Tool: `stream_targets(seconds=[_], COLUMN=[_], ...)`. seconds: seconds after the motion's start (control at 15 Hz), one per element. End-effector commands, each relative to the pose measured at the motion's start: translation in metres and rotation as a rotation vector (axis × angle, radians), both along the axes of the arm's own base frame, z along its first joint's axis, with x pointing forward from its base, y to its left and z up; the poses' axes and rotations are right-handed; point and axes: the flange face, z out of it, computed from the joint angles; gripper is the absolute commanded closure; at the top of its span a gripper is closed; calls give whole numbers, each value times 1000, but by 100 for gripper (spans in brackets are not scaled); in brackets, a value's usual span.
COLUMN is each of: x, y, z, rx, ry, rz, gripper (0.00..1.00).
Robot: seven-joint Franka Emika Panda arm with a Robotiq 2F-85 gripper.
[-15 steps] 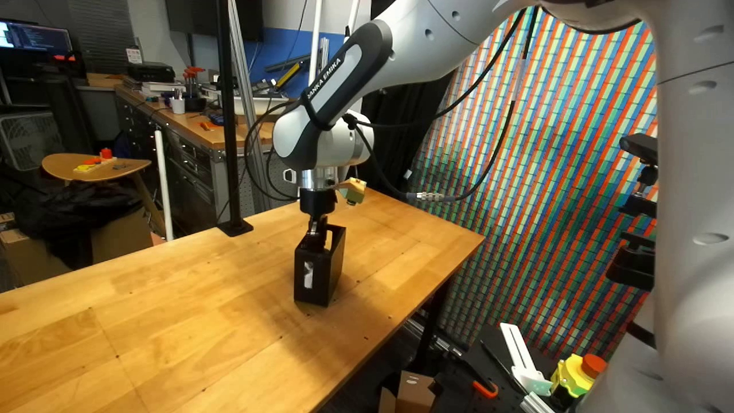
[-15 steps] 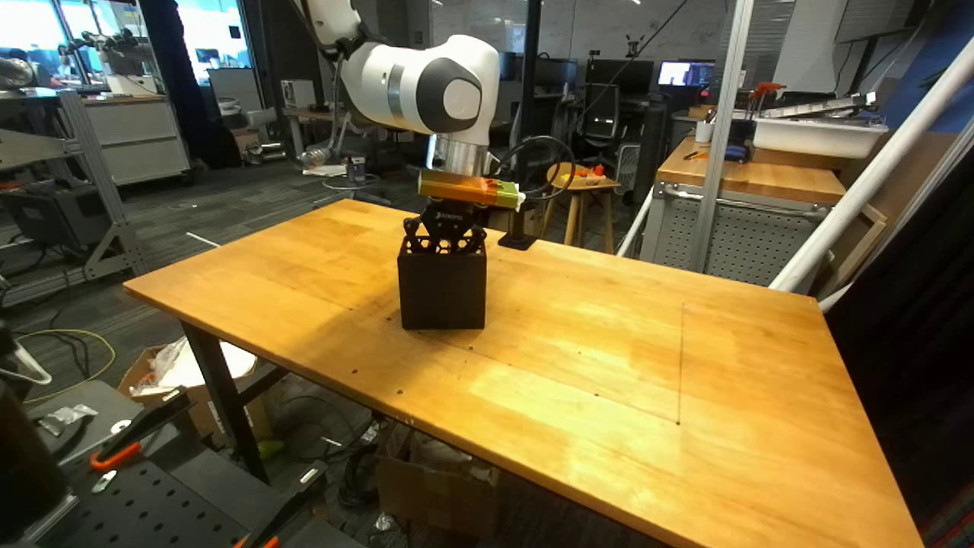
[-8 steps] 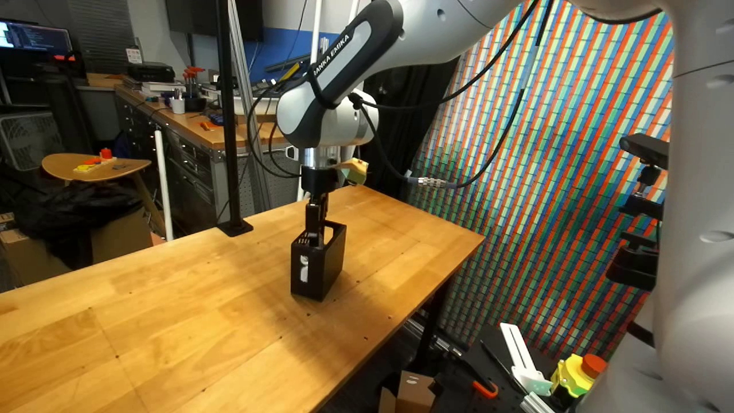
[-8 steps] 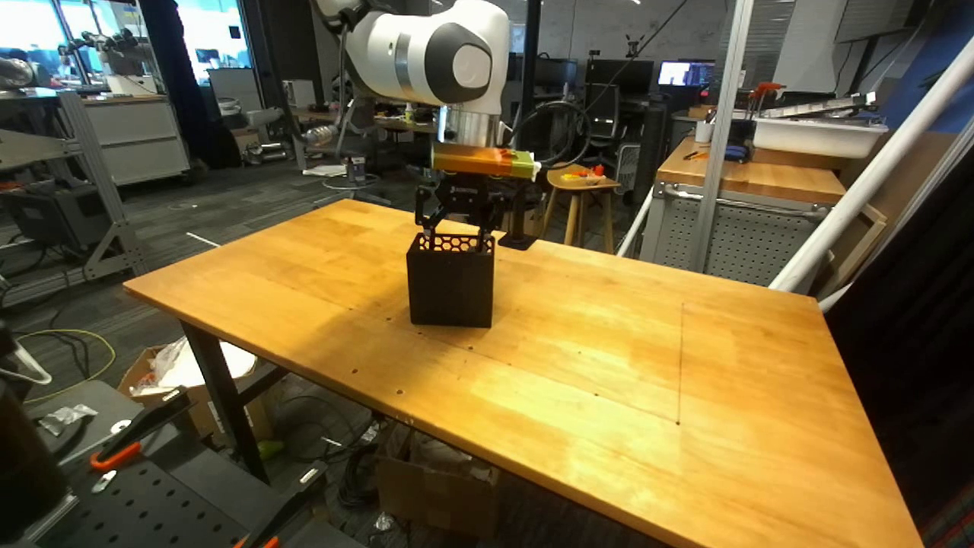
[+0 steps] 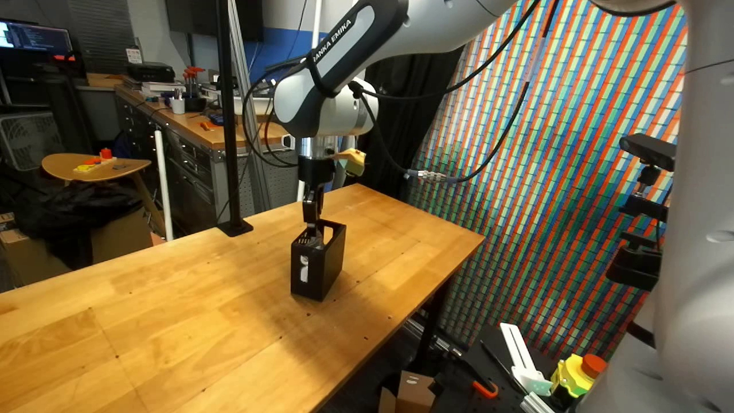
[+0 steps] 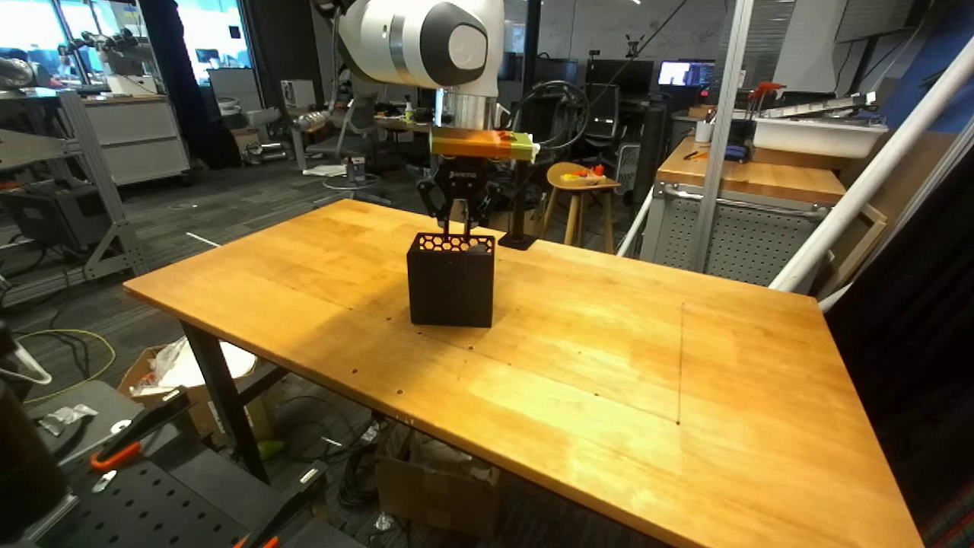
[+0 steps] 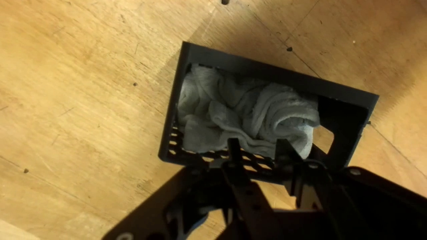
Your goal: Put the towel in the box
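With fingers (image 7: 234, 148) spread slightly, pinching nothing, poised at the mouth of the box (image 6: 451, 289), presumably to leave the towel (image 7: 230, 116) bunched and contained inside.

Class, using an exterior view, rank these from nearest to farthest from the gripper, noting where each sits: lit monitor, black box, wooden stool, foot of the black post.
1. Black box: directly beneath the gripper.
2. Foot of the black post: on the far edge of the table.
3. Wooden stool: past that edge, farther right.
4. Lit monitor: background, upper right.
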Motion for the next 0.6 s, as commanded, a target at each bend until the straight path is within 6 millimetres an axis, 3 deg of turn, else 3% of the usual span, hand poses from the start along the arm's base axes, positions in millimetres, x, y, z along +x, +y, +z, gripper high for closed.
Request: stream_targets(seconds=[0.0, 0.53], x=[2, 16], y=[8, 8], z=[5, 1], rx=[-10, -15], ry=[-11, -16], rz=[21, 27], gripper=[98, 99])
